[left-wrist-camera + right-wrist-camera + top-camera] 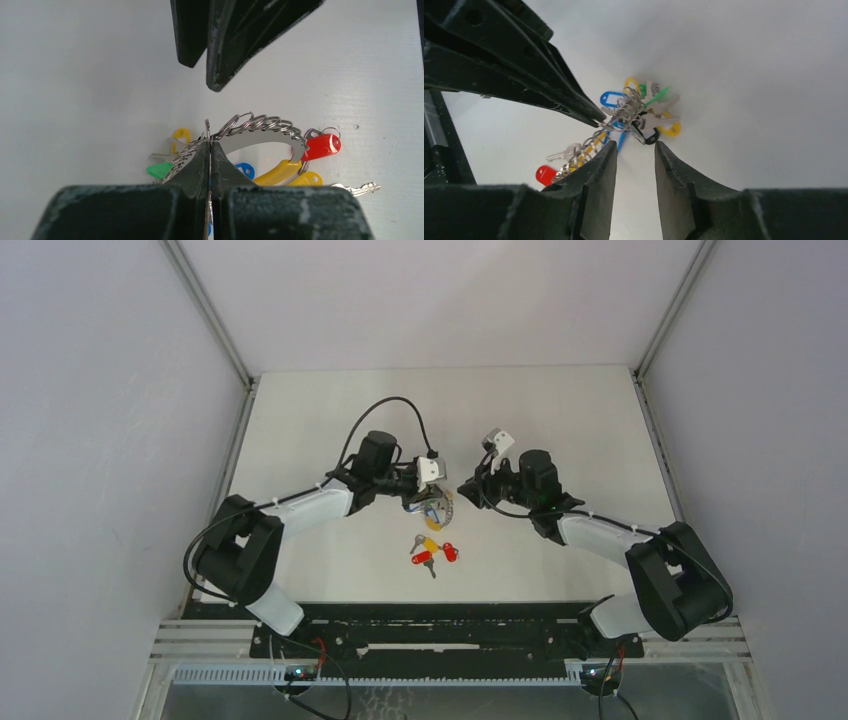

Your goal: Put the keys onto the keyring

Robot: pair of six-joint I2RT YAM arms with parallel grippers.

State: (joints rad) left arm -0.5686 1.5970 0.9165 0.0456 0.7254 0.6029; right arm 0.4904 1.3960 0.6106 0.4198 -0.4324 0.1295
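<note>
Left jaws tight on keyring (pixel 255 137); right jaws apart beside it; keys (pixel 424 558) nearby.

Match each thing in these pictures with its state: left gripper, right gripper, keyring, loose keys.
Things:
1. left gripper
2. right gripper
3. keyring
4. loose keys

States:
a. lying free on the table
b. open, holding nothing
c. shut on metal
d. pinched by one gripper

Pairs: 1-c, 2-b, 3-d, 4-a

Silver keyring (pixel 260 125) carries green, blue, yellow tags; loose keys (pixel 433 552) have red and yellow tags.
</note>
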